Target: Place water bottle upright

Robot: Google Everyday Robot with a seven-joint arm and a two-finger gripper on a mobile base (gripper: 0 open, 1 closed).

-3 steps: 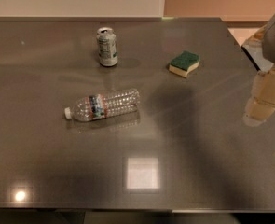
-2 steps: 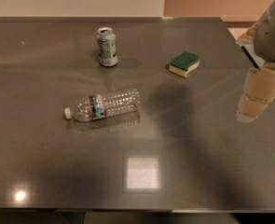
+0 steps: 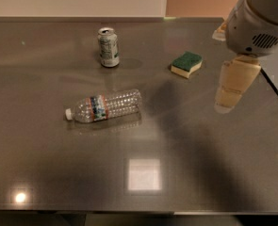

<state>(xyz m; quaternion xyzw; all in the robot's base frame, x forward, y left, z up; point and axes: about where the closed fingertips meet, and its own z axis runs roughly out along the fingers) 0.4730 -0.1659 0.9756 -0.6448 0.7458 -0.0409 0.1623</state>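
The water bottle lies on its side near the middle of the dark table, its white cap pointing left. It is clear ribbed plastic with a red, white and blue label band. My gripper hangs at the right, above the table, well to the right of the bottle and apart from it. It holds nothing that shows.
A short silver-green drink can stands upright behind the bottle. A green and yellow sponge lies at the back right, near the gripper. The table's right edge runs just behind the arm.
The arm and gripper have moved left and a little up the picture, closer to the sponge. The bottle, can and sponge have not moved.
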